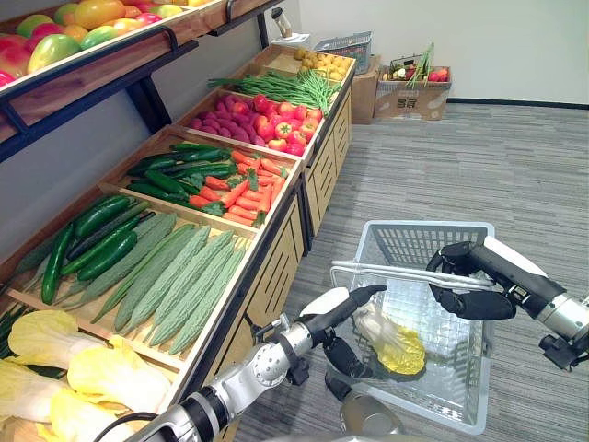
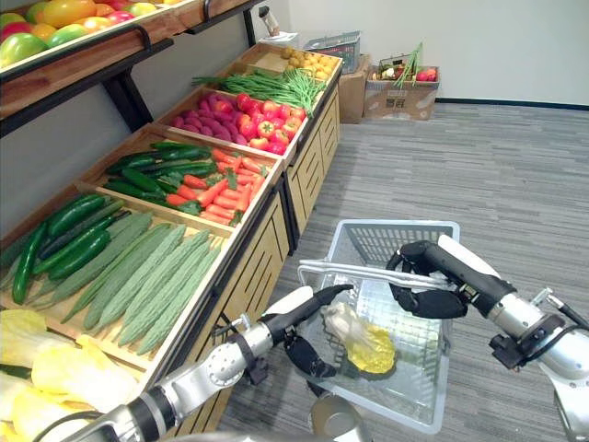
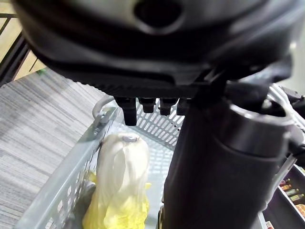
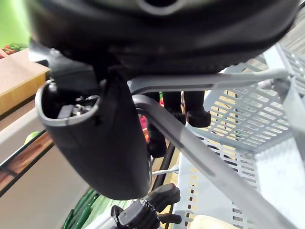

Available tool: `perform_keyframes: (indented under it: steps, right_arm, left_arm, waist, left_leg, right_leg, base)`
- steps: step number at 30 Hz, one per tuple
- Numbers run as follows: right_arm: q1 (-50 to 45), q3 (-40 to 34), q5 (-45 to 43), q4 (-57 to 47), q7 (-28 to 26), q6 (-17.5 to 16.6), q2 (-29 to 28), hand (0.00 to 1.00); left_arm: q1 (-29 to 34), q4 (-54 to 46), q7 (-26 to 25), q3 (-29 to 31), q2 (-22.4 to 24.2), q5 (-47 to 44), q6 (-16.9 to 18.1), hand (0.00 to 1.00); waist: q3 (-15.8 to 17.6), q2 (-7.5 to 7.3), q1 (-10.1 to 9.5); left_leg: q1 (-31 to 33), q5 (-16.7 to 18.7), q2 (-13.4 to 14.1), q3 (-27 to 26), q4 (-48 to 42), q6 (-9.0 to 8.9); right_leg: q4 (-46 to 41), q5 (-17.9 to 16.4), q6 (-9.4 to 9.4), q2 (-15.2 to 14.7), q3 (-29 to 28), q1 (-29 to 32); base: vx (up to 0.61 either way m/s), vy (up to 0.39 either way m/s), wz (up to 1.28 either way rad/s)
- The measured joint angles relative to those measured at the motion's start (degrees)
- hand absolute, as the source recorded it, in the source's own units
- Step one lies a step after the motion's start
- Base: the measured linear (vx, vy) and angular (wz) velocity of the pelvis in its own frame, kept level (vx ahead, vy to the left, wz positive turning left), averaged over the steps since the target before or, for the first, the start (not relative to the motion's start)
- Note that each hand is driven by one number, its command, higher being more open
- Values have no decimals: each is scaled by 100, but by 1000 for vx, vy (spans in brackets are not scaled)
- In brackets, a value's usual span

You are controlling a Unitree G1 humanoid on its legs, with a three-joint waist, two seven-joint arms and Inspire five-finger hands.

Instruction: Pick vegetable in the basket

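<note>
In basket [image 1: 419, 232], by L hand [image 1: 339, 350]: cabbage [image 1: 394, 343]

The cabbage [image 1: 394, 343] in the basket [image 1: 419, 241] is partly blocked. Its lower leaves meet the dark underside of the left hand [image 1: 336, 308], and I can't tell if they touch. From the left wrist, its leafy end runs off the edge. The basket's near left corner is tucked behind that arm too. The right hand [image 1: 471, 293] wraps round the handles [image 1: 386, 273], so the stretch of bar inside its grip is hidden. On the stall, the pale leafy heads [image 1: 64, 373] at the near end are cut off by the edge, same for the fruit [image 1: 55, 37] on the top shelf. The yellow things [image 1: 322, 63] in the far crate could be potatoes or lemons — too small to tell. Ditto what's in the cardboard boxes [image 1: 412, 101].
</note>
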State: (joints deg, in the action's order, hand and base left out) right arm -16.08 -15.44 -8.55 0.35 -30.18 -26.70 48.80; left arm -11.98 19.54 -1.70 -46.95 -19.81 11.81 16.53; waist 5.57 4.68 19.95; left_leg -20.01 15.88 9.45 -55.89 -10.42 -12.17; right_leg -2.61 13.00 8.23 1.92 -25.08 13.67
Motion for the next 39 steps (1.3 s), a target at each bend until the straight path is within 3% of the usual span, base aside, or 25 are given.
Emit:
perform_keyframes:
  steps: [4,9,19,24,26,33,39]
  right_arm:
    - [-1,-1,7,-2,82,48,-192,0]
    - [-12,-1,289,-7,587,140,-484,0]
    - [11,-13,747,365,2095,672,-1256,0]
    - [15,-86,861,814,2719,941,-1605,0]
    - [12,-112,922,967,2896,1052,-1707,0]
    - [8,-448,954,1563,3751,1324,-2358,0]
    - [164,-933,808,2275,4485,1498,-2787,0]
  left_arm:
    - [1,-41,-15,2,-5,-12,0,100]
    - [2,-782,-8,11,-161,-328,-35,100]
    - [-1,-2216,225,-149,-310,-514,-31,100]
    - [27,-2845,263,-128,-447,-911,-8,100]
    - [222,-3044,302,36,-445,-1022,54,100]
    - [905,-3587,475,771,-480,-1442,460,100]
    - [1327,-4115,305,1604,-459,-1708,728,100]
  waist:
    - [1,-1,-45]
    - [4,-6,-91]
    - [-9,-42,-452]
    - [-58,-77,-735]
    - [-120,-86,-780]
    - [-305,-268,-1237]
    - [-368,-318,-1569]
  left_leg:
    - [9,-12,-2,16,-6,1]
    - [73,-34,-1,158,-4,24]
    - [383,-86,91,796,-85,95]
    - [564,-140,140,1191,-99,137]
    - [658,-162,155,1399,-100,164]
    - [1034,-284,172,2147,-90,245]
    - [1267,-342,173,2732,-89,299]
  right_leg:
    - [-14,54,19,-3,7,1]
    - [-23,32,49,-83,115,-2]
    - [22,6,39,-372,662,-73]
    - [106,10,25,-531,1018,-162]
    - [177,19,13,-614,1208,-223]
    - [289,-28,-6,-858,1880,-368]
    - [435,-67,0,-1028,2426,-598]
  base:
    - [1,1,1]
    - [0,-1,13]
    - [-8,-1,31]
    - [-10,11,41]
    - [-8,13,51]
    - [-2,-6,52]
    - [8,-6,51]
